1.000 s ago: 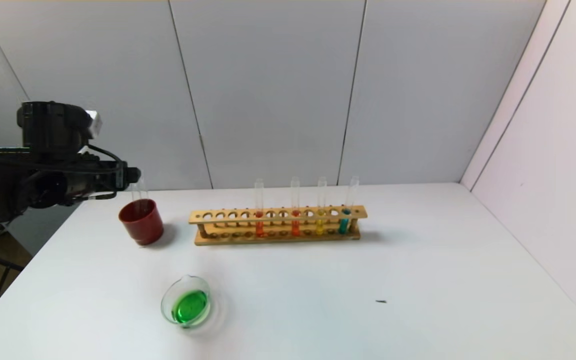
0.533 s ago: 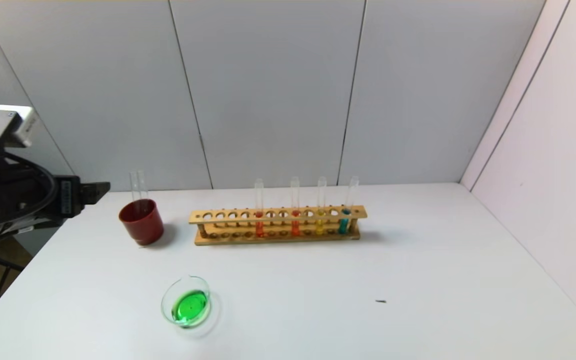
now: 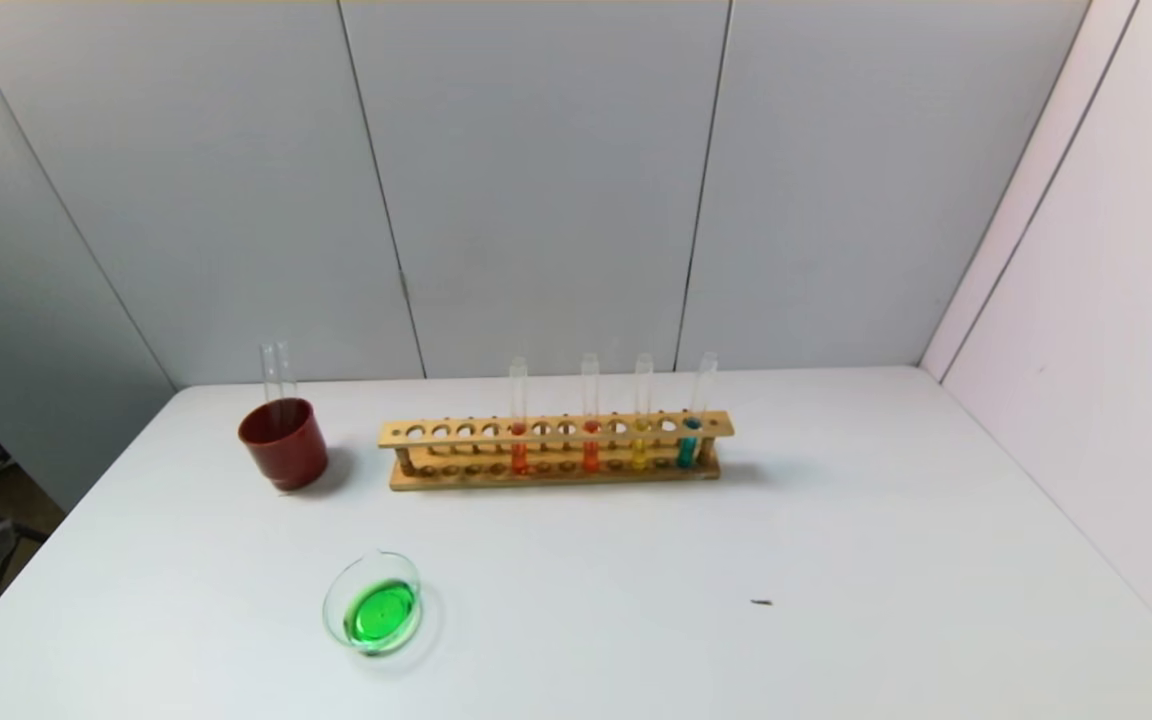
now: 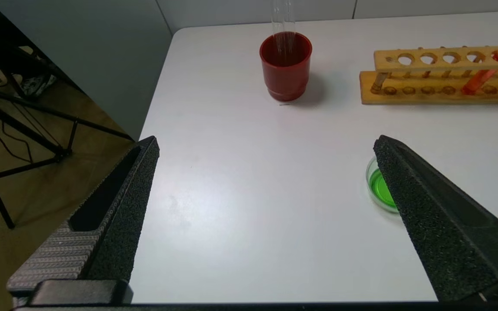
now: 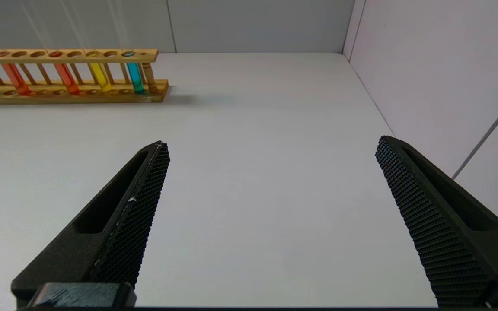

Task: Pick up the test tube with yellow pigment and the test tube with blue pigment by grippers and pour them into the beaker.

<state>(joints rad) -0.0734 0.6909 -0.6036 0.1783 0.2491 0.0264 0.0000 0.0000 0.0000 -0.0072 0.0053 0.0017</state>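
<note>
The beaker (image 3: 373, 606) stands at the front left of the white table and holds green liquid; it also shows in the left wrist view (image 4: 378, 185), partly behind a finger. The tube with yellow pigment (image 3: 641, 440) and the tube with blue pigment (image 3: 691, 438) stand in the wooden rack (image 3: 556, 452), also seen in the right wrist view, yellow (image 5: 100, 77) and blue (image 5: 135, 77). Both arms are out of the head view. My left gripper (image 4: 266, 147) is open and empty above the table's left part. My right gripper (image 5: 270, 144) is open and empty above the table's right part.
A dark-red cup (image 3: 283, 443) with two empty clear tubes (image 3: 277, 372) stands left of the rack. Two tubes of orange-red liquid (image 3: 519, 448) stand in the rack. A small dark speck (image 3: 761, 603) lies at the front right. Grey walls bound the back and right.
My left arm, which reached over the red cup at the left, has drawn back leftwards and out of the head view. The two empty tubes stay in the cup.
</note>
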